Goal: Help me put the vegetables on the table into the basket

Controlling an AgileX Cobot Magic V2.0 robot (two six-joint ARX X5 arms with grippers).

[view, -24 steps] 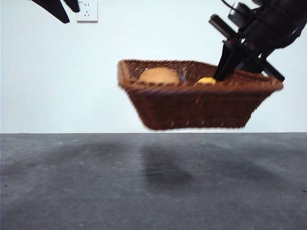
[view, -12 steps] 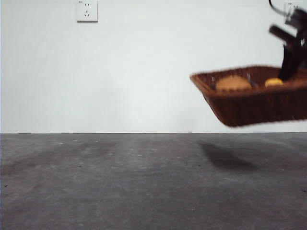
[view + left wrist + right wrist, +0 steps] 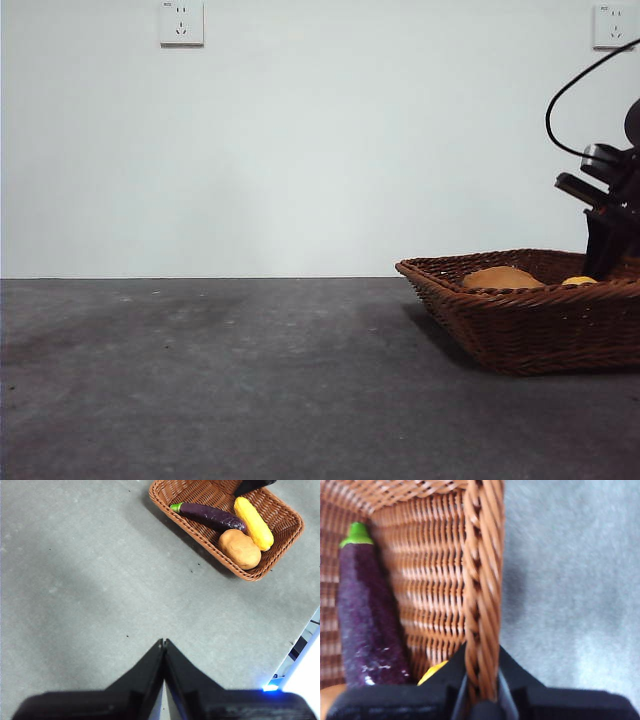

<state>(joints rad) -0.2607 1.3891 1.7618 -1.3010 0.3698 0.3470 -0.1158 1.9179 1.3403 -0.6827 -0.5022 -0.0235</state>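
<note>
Jaws of my right gripper [image 3: 481, 690] pinch the basket [image 3: 540, 330] rim, lower right on the worktop [image 3: 200, 380]; left gripper [image 3: 164, 645] closed, empty. Vegetables [image 3: 240, 549] seem all inside; next, release.

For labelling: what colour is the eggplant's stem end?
Bright green, on the dark purple eggplant; clearest in the right wrist view.

- The front view sits low, about level with the table [image 3: 200, 380], and looks straight across it to a white wall; the basket [image 3: 530, 325] stands near, cut by the frame's edge.
- The left wrist view looks down from well above the table [image 3: 75, 580], taking in the whole basket [image 3: 280, 545].
- The right wrist view is pressed close to the basket's rim [image 3: 482, 590].
- All three share the basket.
</note>
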